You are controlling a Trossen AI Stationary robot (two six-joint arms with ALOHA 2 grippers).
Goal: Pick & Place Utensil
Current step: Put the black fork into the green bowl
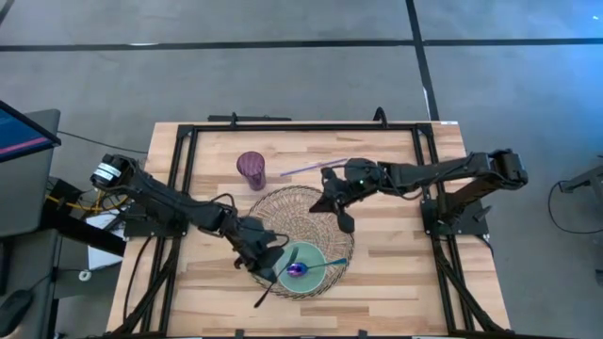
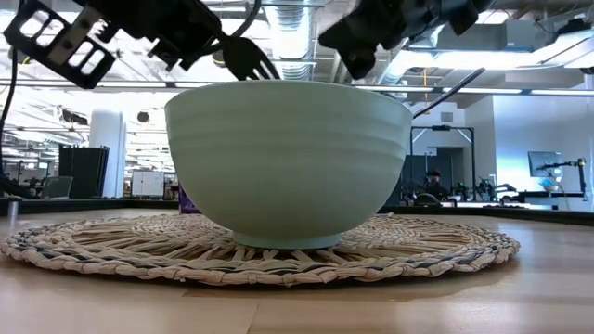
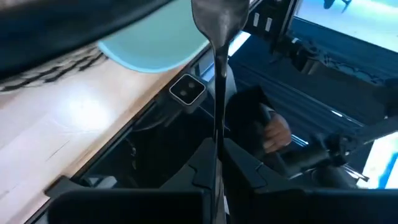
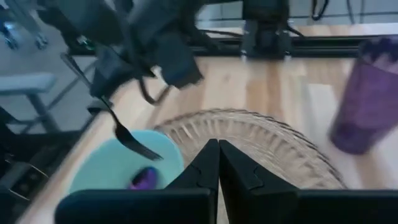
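Left gripper clamped on a dark fork, holding it by the handle just above the near-left rim of the pale green bowl; from the low view the fork's tines hang tilted right over the bowl's rim, not touching it. Bowl sits on a round woven placemat in the middle of the wooden desk, and a purple spoon head with a light blue handle lies inside the bowl. Right gripper hovers over the right part of the placemat, fingers pressed together with nothing between them, as its own wrist view shows. Purple tumbler stands upright on the desk just off the placemat's far-left edge. A thin pale purple utensil lies flat on the desk to the right of the tumbler, near the right arm's wrist, apart from both grippers
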